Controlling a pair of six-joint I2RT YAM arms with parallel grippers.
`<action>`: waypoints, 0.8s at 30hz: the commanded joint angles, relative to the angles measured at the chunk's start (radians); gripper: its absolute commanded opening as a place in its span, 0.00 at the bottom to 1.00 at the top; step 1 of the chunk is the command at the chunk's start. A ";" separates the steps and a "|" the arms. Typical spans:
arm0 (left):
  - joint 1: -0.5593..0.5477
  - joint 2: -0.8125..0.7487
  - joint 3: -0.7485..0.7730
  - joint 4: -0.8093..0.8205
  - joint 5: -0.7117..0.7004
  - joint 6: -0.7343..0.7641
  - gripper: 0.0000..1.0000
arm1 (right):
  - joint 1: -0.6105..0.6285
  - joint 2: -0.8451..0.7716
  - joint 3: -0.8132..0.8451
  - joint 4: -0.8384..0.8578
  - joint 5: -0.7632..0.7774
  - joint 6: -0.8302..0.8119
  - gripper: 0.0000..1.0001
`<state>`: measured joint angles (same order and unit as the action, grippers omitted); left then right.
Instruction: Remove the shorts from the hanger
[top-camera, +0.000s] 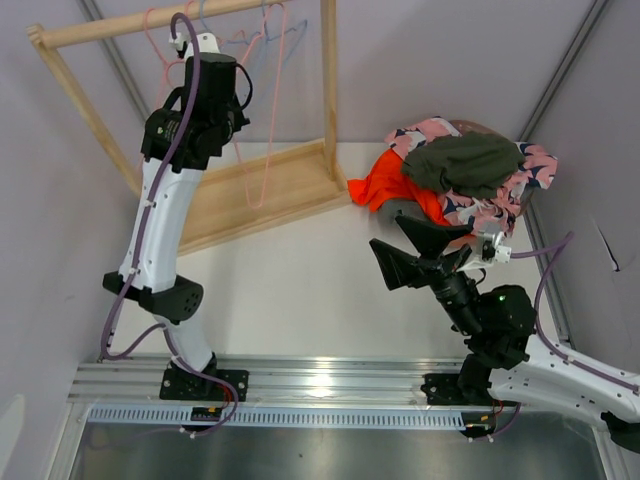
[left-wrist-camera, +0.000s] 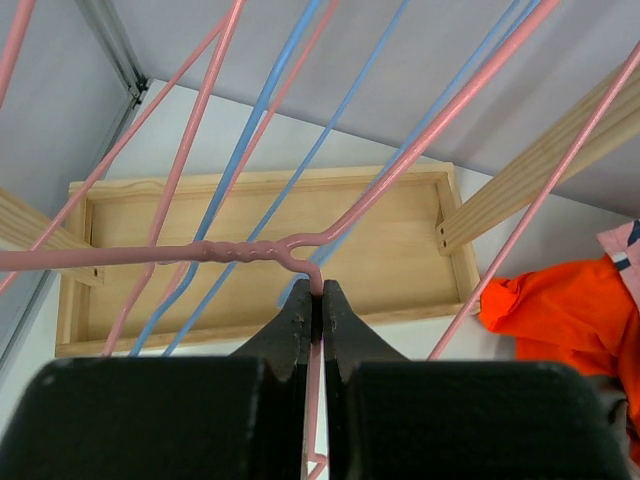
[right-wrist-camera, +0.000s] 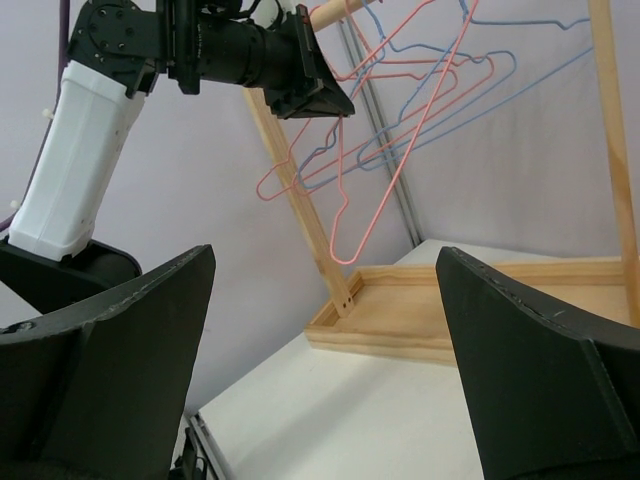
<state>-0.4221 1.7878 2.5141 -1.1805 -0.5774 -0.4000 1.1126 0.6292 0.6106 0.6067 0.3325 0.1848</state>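
The shorts lie in a pile on the table at the right: dark olive green shorts (top-camera: 465, 163) on top, a pink patterned pair (top-camera: 503, 203) under them, and an orange pair (top-camera: 385, 185) at the left edge. The orange pair also shows in the left wrist view (left-wrist-camera: 565, 310). My left gripper (top-camera: 240, 98) (left-wrist-camera: 320, 300) is raised at the rack and shut on the wire of a bare pink hanger (left-wrist-camera: 250, 250) (right-wrist-camera: 345, 215), just below its twisted neck. My right gripper (top-camera: 412, 250) (right-wrist-camera: 325, 380) is wide open and empty, high over the table beside the pile.
A wooden rack with a tray base (top-camera: 270, 190) (right-wrist-camera: 480, 320) stands at the back left. Several bare pink and blue hangers (right-wrist-camera: 450, 90) hang from its top rod (top-camera: 130, 27). Grey walls enclose the table on the left and right.
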 joint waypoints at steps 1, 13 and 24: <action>0.009 -0.001 0.051 0.102 -0.041 0.007 0.00 | 0.007 -0.019 -0.012 -0.015 0.022 0.016 0.99; -0.007 -0.097 0.065 0.364 0.178 0.030 0.00 | 0.007 -0.008 -0.066 0.007 0.037 0.022 0.99; 0.019 0.010 0.061 0.594 0.278 0.116 0.00 | 0.007 -0.046 -0.097 -0.034 0.060 0.024 0.99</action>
<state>-0.4210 1.7584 2.5557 -0.7338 -0.3500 -0.3279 1.1137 0.6037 0.5140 0.5793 0.3676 0.1947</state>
